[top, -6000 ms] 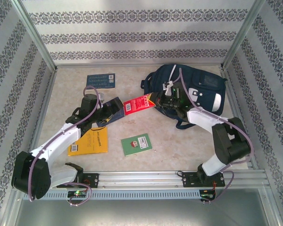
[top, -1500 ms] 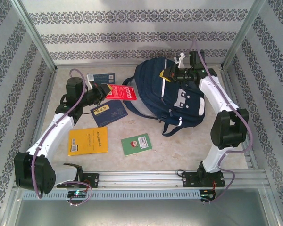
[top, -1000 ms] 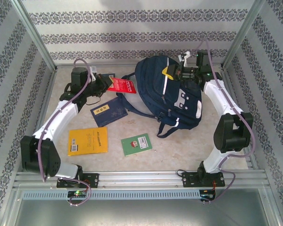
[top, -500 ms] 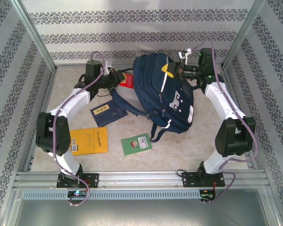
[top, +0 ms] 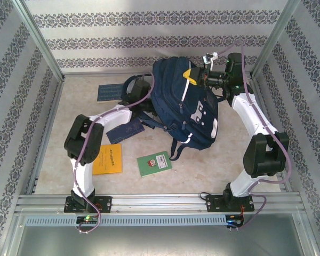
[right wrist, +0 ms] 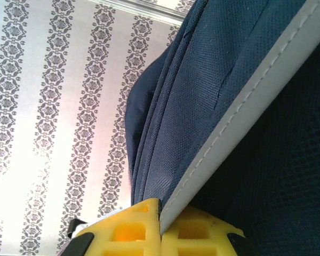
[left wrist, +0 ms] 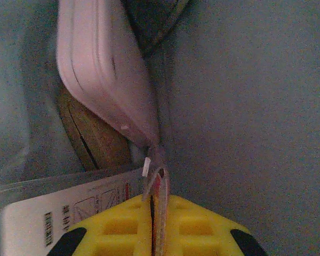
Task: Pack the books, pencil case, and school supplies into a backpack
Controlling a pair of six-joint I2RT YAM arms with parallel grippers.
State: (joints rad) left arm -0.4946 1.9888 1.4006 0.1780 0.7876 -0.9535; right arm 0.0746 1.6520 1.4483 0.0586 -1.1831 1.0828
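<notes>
A pale marbled table (top: 240,170) is enclosed by metal-framed walls papered in patterned stripes. At the far left a dark blue book (top: 108,92) is laid flat near the back wall. Nearer the front, a yellow book (top: 109,159) is partly covered by the left arm. A second dark blue book (top: 127,130) is seen just beyond it, under the same arm. A small green book (top: 154,163) is placed toward the middle front, apart from the rest. The left gripper (left wrist: 152,205) is buried inside the backpack (top: 184,106). Its yellow fingers (left wrist: 122,226) are pressed together on a thin packet (left wrist: 158,184) with a red edge, seen edge-on. A white printed card (left wrist: 53,216) is seen just left of them, and a pale rounded case (left wrist: 101,69) lies deeper in. The backpack is propped up, tilted, at the far middle-right of the table, with its straps (top: 176,149) trailing toward the front. Its top is pinched by the right gripper (top: 191,76), whose fingers are closed on a pale stripe (right wrist: 245,106) of the navy fabric.
</notes>
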